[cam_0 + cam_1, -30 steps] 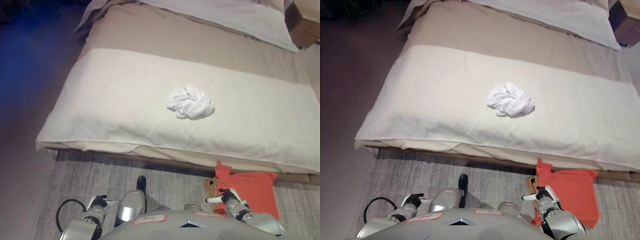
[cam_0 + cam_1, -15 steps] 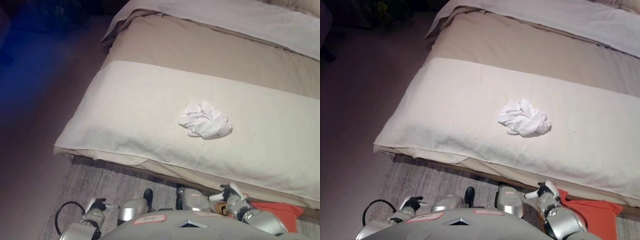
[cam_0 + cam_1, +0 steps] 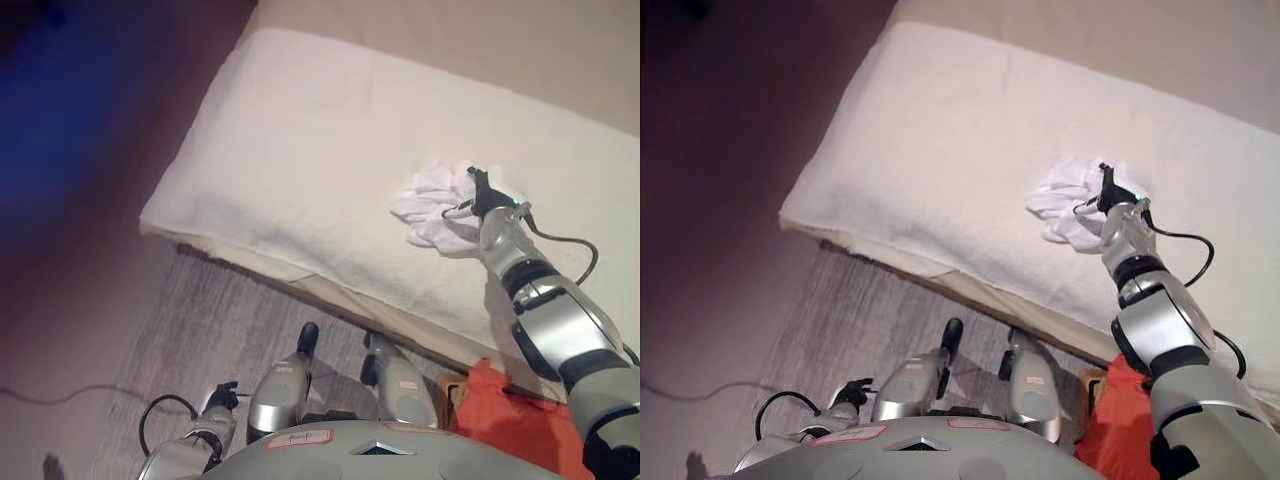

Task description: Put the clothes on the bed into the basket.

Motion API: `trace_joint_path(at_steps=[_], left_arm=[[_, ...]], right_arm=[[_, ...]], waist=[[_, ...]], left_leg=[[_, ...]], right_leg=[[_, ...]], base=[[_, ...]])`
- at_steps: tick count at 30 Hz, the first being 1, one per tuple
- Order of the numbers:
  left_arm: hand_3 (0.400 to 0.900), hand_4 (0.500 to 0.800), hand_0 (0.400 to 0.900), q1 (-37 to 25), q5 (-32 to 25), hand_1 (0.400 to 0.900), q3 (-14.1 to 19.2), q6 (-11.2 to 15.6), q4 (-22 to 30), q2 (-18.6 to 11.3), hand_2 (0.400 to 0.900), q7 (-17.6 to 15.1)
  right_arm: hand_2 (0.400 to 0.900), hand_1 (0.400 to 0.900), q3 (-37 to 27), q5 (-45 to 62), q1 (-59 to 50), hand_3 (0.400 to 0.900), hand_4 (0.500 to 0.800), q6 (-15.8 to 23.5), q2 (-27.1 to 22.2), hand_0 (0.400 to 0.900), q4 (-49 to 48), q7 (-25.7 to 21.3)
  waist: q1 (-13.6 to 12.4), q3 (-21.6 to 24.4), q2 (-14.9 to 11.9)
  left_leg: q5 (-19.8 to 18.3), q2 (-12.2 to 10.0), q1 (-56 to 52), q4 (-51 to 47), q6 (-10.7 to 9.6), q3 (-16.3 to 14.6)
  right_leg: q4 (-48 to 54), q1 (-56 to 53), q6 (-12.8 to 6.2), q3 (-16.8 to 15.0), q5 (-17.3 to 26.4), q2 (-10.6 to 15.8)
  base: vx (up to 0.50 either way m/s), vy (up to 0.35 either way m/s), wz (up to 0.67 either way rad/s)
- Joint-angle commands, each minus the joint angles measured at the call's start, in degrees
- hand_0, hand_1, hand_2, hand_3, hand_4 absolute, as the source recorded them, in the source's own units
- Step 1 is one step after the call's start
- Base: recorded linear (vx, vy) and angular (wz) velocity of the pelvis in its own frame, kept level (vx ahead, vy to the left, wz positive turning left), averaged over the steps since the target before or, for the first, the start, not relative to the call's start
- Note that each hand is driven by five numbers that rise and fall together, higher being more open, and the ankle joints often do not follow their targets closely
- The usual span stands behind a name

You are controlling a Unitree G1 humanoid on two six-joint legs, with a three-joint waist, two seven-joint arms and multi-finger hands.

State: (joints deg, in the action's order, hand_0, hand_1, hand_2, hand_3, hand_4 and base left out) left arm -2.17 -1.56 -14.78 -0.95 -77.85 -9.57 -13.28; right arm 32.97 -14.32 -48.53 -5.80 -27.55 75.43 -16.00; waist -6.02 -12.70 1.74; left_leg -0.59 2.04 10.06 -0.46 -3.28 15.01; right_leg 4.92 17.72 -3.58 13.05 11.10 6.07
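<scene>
- Right hand (image 3: 483, 195) reaches over the crumpled white garment (image 3: 432, 204), on top of it; its fingers are spread, not gripping
- Garment lies on the bed (image 3: 300, 150)
- Left hand (image 3: 222, 396) hangs low above the grey rug (image 3: 190, 330)
- Orange basket (image 3: 505, 420) by the bed's edge

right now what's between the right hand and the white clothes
Nothing: in both eye views the right hand lies directly on the crumpled white clothes on the bed.

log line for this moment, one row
right hand: on crumpled white cloth, not gripping | left hand: low, idle | cloth: on cream bed | orange basket: on floor
</scene>
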Motion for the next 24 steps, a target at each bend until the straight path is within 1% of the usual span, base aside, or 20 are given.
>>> trace_joint_path(at_steps=[1,8,12,16,20,23,24], left_arm=[[0.900,0.800,0.900,-0.2,-3.0,0.900,-1.9,-0.4,-2.6,-1.9,0.900,-2.1],[0.900,0.800,0.900,0.5,-5.0,0.900,-2.9,0.4,-0.5,-0.7,0.900,-2.6],[0.900,0.800,0.900,0.7,-6.0,0.900,-3.6,0.7,0.8,0.0,0.900,-2.6],[0.900,0.800,0.900,0.6,-7.0,0.900,-4.0,1.1,1.6,0.3,0.900,-2.3],[0.900,0.800,0.900,0.0,-8.4,0.900,-4.0,1.4,2.6,0.5,0.900,-2.1],[0.900,0.800,0.900,-0.3,-8.9,0.900,-4.0,1.7,2.9,0.7,0.900,-1.8],[0.900,0.800,0.900,-0.4,-9.2,0.900,-3.9,1.7,2.9,0.9,0.900,-1.7]], right_arm=[[0.900,0.900,2.1,-0.2,-9.2,0.900,0.800,-1.3,-4.0,0.900,5.3,-1.8],[0.900,0.900,3.1,-1.8,-13.2,0.900,0.800,-1.6,-8.7,0.900,8.1,-1.6],[0.900,0.900,3.9,-2.9,-14.4,0.900,0.800,-1.8,-11.8,0.900,9.7,-0.5],[0.900,0.900,4.8,-4.3,-15.3,0.900,0.800,-1.8,-13.7,0.900,10.2,0.5],[0.900,0.900,5.9,-4.8,-16.8,0.900,0.800,-1.4,-16.0,0.900,10.0,1.0],[0.900,0.900,6.5,-4.0,-18.2,0.900,0.800,-0.8,-16.6,0.900,9.2,1.8],[0.594,0.594,6.6,-3.8,-18.2,0.594,0.616,-0.4,-16.9,0.594,8.8,2.0]], waist=[[-1.3,-2.1,1.1],[-3.0,-4.6,3.4],[-3.8,-5.9,5.1],[-4.1,-7.0,6.3],[-4.5,-8.1,7.1],[-4.6,-8.8,7.1],[-4.6,-9.0,7.0]], left_leg=[[4.7,-0.5,0.7,-4.5,-0.2,-3.7],[6.4,0.2,4.9,-4.5,-0.7,-2.9],[7.2,0.7,7.0,-4.5,-1.2,-2.2],[7.8,1.0,8.8,-4.5,-1.3,-2.0],[8.5,1.3,11.1,-4.5,-1.3,-1.9],[8.9,1.3,12.4,-4.5,-1.4,-2.2],[9.0,1.2,12.7,-4.5,-1.4,-2.2]], right_leg=[[-2.1,2.7,-3.69,-3.9,1.4,2.1],[-1.6,5.8,-3.79,-3.5,2.2,2.5],[-1.4,7.3,-3.94,-3.3,2.6,3.0],[-1.3,8.8,-4.07,-3.4,3.2,3.3],[-1.2,11.3,-4.20,-4.1,3.9,3.4],[-1.2,12.8,-4.19,-4.5,4.3,3.3],[-1.2,13.2,-4.20,-4.7,4.4,3.4]], base=[[-0.05,-0.007,0.13],[-0.04,-0.001,0.09],[-0.04,-0.004,0.12],[-0.03,0.008,0.00],[-0.06,0.015,-0.08],[-0.05,-0.003,-0.07],[-0.04,0.001,-0.07]])
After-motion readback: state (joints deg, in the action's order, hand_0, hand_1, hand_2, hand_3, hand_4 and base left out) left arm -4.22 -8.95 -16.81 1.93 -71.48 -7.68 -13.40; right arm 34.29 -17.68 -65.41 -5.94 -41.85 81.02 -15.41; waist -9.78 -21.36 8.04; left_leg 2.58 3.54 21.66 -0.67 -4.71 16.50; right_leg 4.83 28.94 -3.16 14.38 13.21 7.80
